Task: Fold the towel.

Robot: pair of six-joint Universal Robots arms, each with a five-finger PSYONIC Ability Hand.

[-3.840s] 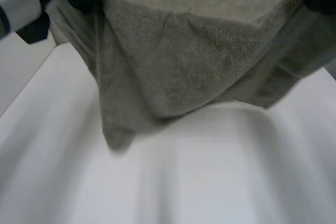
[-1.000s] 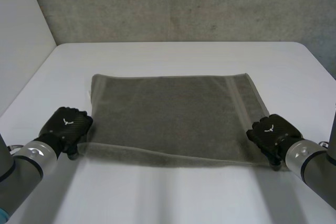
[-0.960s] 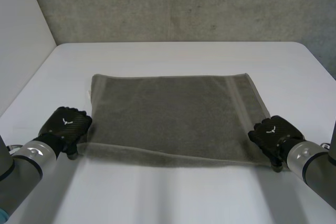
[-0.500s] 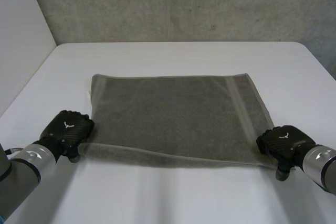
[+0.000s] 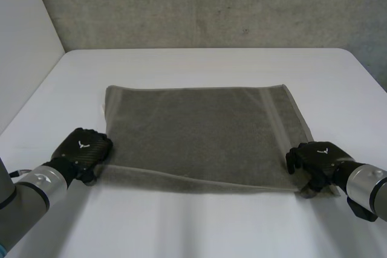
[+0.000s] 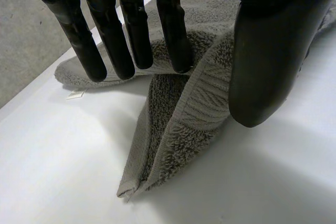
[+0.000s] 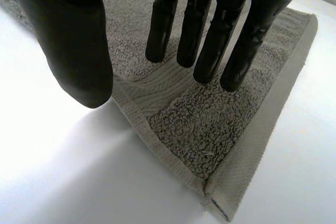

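A grey towel (image 5: 199, 134) lies flat on the white table (image 5: 199, 64), with its near edge doubled over. My left hand (image 5: 81, 149) sits at the towel's near left corner. In the left wrist view its straight fingers (image 6: 136, 30) hover over the raised towel corner (image 6: 178, 124), with the thumb (image 6: 268, 61) apart on the other side of the fold. My right hand (image 5: 317, 160) is at the near right corner. There its fingers (image 7: 205, 35) slant down over the towel (image 7: 210, 129) and the thumb (image 7: 79, 51) stands beside the edge, above the table. Neither hand pinches cloth.
A small white label (image 5: 101, 108) sticks out at the towel's far left corner. A grey wall (image 5: 211, 4) stands behind the table's far edge. Bare table surrounds the towel on all sides.
Seconds ago both hands held the towel up in the air; now it lies flat. Within the last second the right hand slid inward onto its corner and the left hand edged toward the towel.
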